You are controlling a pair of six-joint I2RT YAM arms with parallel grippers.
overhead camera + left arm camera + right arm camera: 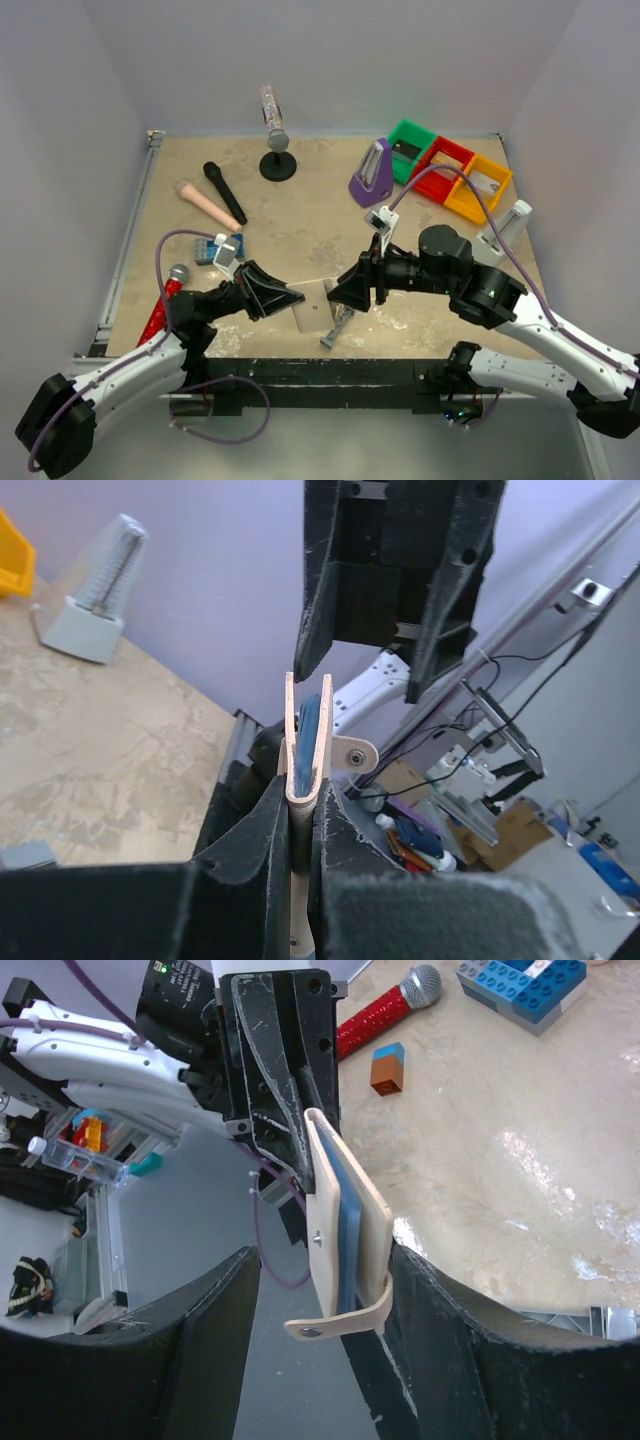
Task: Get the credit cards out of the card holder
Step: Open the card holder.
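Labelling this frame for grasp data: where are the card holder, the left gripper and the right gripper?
card holder (325,1220): right wrist view, on its tan outer face.
left gripper (304,805): left wrist view, midway between its fingertips.
right gripper (335,294): top external view, midway between its fingertips.

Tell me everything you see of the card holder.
The card holder is a thin tan sleeve, leather-like, folded shut, a blue layer showing between its halves. A strap with a metal snap hangs unfastened at one end. It is off the table, on edge, pinched by the left gripper; the open right gripper's fingers flank its free end.
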